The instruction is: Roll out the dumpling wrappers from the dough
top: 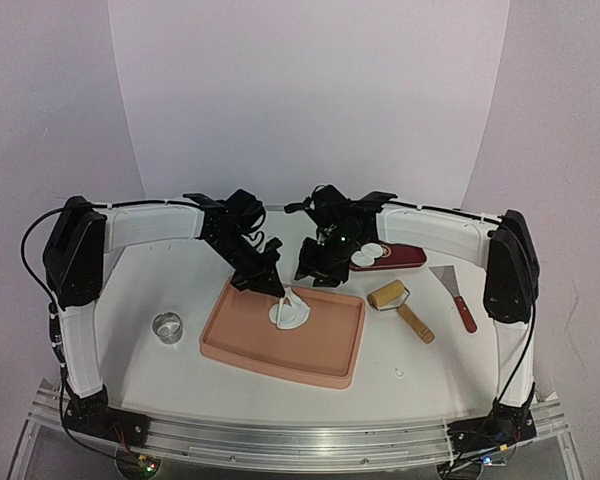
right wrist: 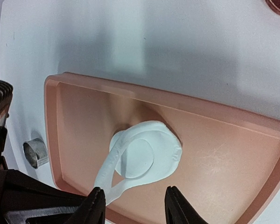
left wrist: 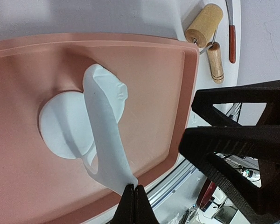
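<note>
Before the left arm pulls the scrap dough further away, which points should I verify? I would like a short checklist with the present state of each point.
1. Grip of the left gripper on the dough strip: ok, shut on its end.
2. Strip wholly off the tray: not ok, its far end lies down beside the round disc.
3. Strip separated from the disc: cannot tell, they overlap in every view.
4. Disc lying flat in the tray: ok.
5. The right gripper open and empty above the tray: ok.
</note>
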Controlling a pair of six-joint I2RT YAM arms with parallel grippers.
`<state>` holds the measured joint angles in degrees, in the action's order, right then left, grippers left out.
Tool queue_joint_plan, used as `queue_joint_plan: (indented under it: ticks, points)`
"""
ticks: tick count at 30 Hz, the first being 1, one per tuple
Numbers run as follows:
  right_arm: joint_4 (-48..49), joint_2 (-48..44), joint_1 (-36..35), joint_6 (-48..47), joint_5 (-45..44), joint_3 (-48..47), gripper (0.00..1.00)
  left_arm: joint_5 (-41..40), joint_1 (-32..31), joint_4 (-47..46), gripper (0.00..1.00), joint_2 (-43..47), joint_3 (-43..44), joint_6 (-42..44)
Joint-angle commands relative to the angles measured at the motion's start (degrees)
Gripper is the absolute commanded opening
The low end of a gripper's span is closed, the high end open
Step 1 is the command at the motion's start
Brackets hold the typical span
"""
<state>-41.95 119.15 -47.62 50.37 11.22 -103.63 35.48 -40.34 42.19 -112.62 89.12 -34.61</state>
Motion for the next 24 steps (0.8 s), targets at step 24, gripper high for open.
queue_joint_plan:
  ticks: [24]
  points:
    - [14.3, 3.0, -2.3, 21.9, 10.8, 6.2, 0.42, 1.5, -1.9, -6.6, 0.00, 5.1, -8.4, 3.3]
